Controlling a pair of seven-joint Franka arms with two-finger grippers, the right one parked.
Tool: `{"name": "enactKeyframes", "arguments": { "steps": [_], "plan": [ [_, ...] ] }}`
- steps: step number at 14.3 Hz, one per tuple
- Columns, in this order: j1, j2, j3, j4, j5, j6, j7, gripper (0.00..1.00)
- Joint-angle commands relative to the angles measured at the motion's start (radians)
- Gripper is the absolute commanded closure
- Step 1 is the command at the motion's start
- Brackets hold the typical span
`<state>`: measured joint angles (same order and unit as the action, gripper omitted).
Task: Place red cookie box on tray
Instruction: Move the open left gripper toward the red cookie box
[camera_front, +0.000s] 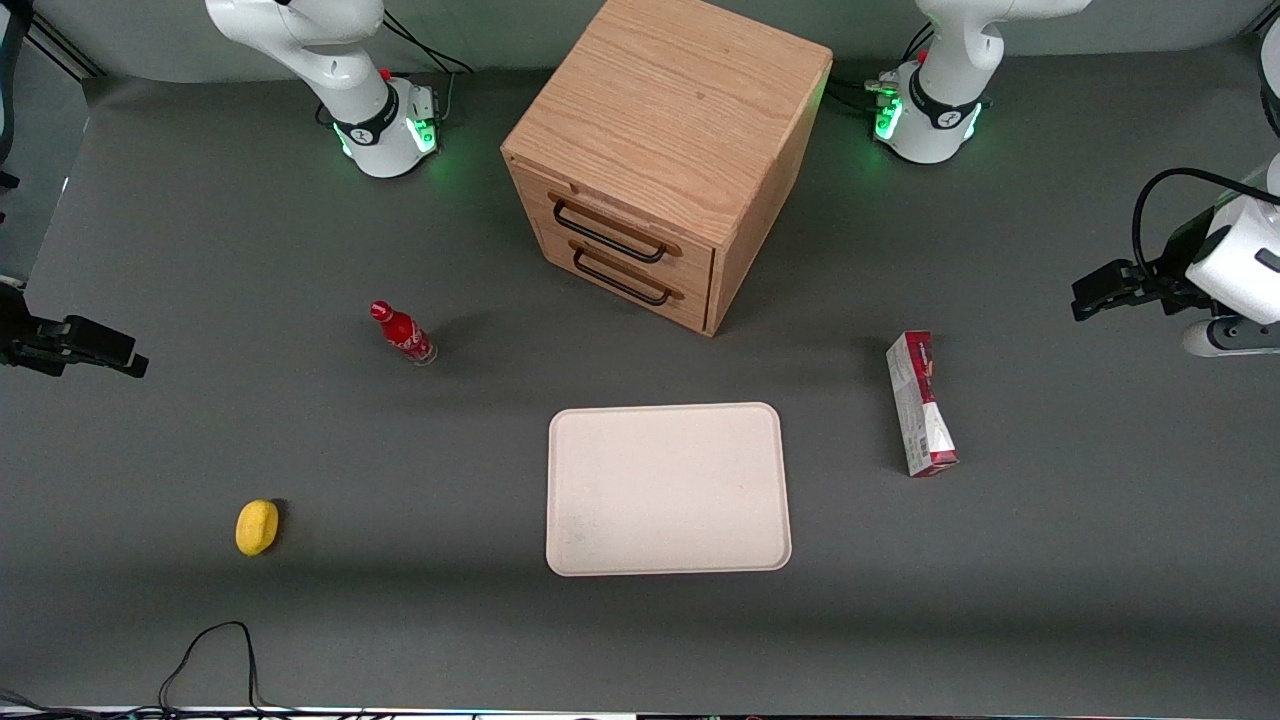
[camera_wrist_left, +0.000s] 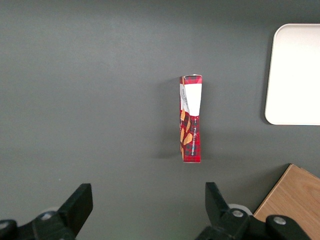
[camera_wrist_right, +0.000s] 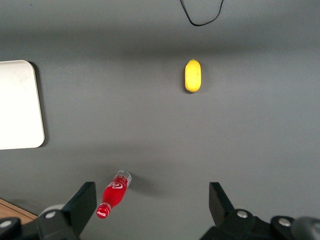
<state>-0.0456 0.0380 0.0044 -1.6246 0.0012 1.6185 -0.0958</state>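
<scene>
— The red cookie box (camera_front: 921, 405), where is it?
— Lying on the dark table (camera_front: 200, 250), beside the tray (camera_front: 668, 488) but apart from it, toward the working arm's end.
— And the gripper (camera_wrist_left: 147, 207)?
— Up above the table, clear of the box, fingers (camera_wrist_left: 80, 202) spread wide and holding nothing.
— What else is there?
— A wooden drawer cabinet (camera_front: 660, 150) farther from the camera than the tray.
</scene>
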Motion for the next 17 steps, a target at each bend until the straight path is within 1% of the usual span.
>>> {"name": "enactKeyframes", "arguments": {
  "steps": [1,5,8,9,12,13,15,17],
  "plan": [
    [-0.008,0.002,0.011,0.018,-0.01,-0.026,0.019,0.0],
    [-0.008,0.005,0.011,0.017,-0.012,-0.028,0.018,0.0],
    [-0.033,0.005,0.006,0.012,-0.012,-0.028,0.001,0.0],
    [-0.055,0.005,0.006,0.014,-0.014,-0.028,-0.007,0.0],
    [-0.15,0.003,0.006,0.012,-0.014,-0.023,-0.14,0.0],
    [-0.166,0.0,0.006,0.009,-0.014,-0.022,-0.154,0.0],
    [-0.18,-0.032,0.006,-0.035,-0.014,-0.012,-0.154,0.0],
    [-0.18,-0.087,0.006,-0.128,-0.014,0.041,-0.154,0.0]
  ]
}}
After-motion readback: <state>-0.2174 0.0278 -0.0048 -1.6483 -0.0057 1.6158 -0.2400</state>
